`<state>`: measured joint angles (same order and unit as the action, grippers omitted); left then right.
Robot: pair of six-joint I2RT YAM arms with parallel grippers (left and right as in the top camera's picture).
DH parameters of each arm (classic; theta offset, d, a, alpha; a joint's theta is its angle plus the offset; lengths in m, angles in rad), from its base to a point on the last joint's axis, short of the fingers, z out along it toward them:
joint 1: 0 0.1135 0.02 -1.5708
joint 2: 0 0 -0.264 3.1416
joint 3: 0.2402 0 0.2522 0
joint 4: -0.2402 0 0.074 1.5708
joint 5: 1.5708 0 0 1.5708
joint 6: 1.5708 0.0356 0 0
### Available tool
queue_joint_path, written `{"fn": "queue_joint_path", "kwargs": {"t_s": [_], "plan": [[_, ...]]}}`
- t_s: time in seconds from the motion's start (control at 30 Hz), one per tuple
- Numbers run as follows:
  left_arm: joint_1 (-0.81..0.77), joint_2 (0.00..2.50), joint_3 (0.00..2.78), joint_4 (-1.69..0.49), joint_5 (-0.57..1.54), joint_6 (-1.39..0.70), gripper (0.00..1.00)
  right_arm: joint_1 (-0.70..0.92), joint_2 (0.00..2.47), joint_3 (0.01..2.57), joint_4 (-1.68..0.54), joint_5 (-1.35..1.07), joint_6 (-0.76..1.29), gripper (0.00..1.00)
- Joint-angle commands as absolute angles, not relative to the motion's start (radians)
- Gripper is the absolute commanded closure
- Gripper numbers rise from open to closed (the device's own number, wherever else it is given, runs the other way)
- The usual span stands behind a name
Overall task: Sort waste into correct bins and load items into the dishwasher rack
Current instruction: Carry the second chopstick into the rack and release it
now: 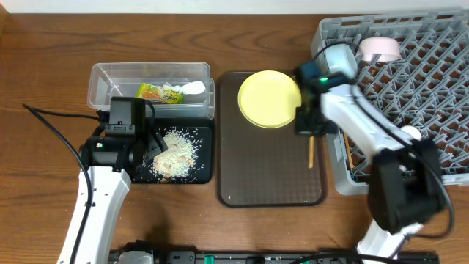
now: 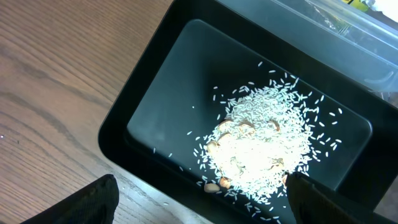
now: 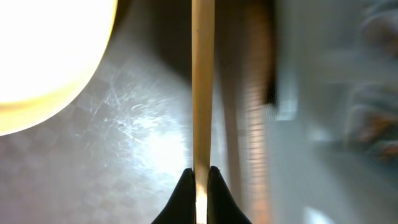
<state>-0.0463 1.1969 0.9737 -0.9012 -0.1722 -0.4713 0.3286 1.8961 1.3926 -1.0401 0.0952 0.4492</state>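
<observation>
My right gripper is shut on a thin wooden chopstick at the right edge of the brown serving tray. The right wrist view shows the chopstick pinched between the fingertips. The round yellow plate lies on that tray, beside the gripper. My left gripper is open and empty above the black tray, which holds a heap of white rice. The clear tub holds the green-and-orange wrapper and crumpled white paper.
The grey dishwasher rack fills the right side, with a pale bowl at its far left corner. The right arm reaches over the rack's left edge. Bare wood table lies at the front left. A black cable runs at the left.
</observation>
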Motion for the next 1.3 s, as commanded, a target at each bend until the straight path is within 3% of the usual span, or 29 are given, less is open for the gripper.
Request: {"fn": "queue_joint_path", "kwargs": {"t_s": [0.0, 0.33, 0.53, 0.8, 1.13, 1.27], "plan": [[-0.041, 1.201, 0.971, -0.905, -0.192, -0.466, 0.12, 0.288, 1.797, 1.390, -1.044, 0.103, 0.290, 0.99], [-0.041, 1.201, 0.971, -0.905, -0.192, -0.466, 0.12, 0.162, 1.618, 1.390, -1.048, 0.113, -0.138, 0.99], [-0.041, 1.201, 0.971, -0.905, -0.192, -0.466, 0.12, 0.061, 1.644, 1.390, -1.056, 0.007, -0.157, 0.99], [-0.041, 1.201, 0.971, -0.909, -0.192, -0.466, 0.12, 0.054, 1.728, 1.385, -1.109, -0.065, -0.153, 0.99], [-0.041, 1.201, 0.971, -0.912, -0.192, -0.466, 0.12, 0.054, 1.737, 1.386, -1.130, -0.063, -0.090, 0.71], [-0.041, 1.201, 0.971, -0.912, -0.192, -0.466, 0.12, 0.054, 1.707, 1.406, -1.129, -0.067, -0.067, 0.69]]}}
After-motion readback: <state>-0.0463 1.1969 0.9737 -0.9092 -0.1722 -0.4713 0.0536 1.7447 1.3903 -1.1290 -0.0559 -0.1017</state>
